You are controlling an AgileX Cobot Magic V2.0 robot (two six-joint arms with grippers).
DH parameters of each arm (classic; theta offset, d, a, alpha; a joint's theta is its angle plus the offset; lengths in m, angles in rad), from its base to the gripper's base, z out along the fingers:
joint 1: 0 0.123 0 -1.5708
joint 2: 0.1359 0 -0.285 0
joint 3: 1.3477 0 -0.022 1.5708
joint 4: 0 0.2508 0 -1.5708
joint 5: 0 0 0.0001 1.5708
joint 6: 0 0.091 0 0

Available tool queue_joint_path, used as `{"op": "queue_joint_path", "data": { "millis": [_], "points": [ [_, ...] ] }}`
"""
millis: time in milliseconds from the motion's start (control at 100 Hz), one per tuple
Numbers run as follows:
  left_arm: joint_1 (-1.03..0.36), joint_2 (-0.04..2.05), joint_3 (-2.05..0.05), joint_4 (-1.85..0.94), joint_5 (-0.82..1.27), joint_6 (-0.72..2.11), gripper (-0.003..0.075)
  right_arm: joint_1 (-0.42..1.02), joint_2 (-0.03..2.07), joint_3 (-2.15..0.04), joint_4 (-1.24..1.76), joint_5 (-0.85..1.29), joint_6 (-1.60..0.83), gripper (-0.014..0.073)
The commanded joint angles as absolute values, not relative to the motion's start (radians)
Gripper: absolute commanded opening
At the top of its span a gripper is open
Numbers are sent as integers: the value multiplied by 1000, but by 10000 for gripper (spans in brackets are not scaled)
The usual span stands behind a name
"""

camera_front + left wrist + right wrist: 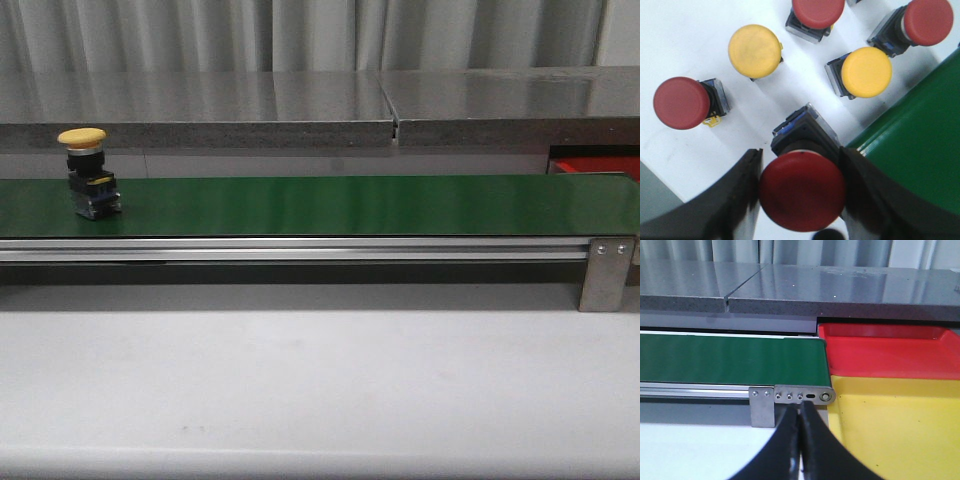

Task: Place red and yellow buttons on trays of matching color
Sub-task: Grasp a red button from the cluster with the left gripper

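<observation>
In the left wrist view my left gripper (801,159) is shut on a red button (802,192), one dark finger pressed against each side of its domed cap. Under it, on a white surface, stand more buttons: red ones (681,102) (928,21) and yellow ones (755,51) (866,71). A yellow button (84,140) on its black body stands on the green belt (330,205) at the far left. My right gripper (800,409) is shut on nothing, close to the belt's end bracket. Beside it lie the yellow tray (890,425) and, behind that, the red tray (880,352).
The belt's aluminium rail (300,250) and end bracket (607,272) run along its near side. A grey stone ledge (200,110) stretches behind the belt. The white tabletop (320,390) lies in front. A corner of the red tray (595,166) shows at the right.
</observation>
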State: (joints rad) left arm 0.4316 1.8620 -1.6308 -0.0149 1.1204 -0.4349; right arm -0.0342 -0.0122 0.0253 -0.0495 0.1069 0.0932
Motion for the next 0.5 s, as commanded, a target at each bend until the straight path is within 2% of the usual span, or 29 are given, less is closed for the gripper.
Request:
{"op": "queue_joint_path", "data": {
  "millis": [0,490],
  "points": [
    [418,1774,-1655,-16,1106,-429,218,-32,-30,4,-59,34,94,-116],
    [288,1819,-1748,-39,1155,-359,218,-32,-30,4,-59,34,94,-116]
  ]
}}
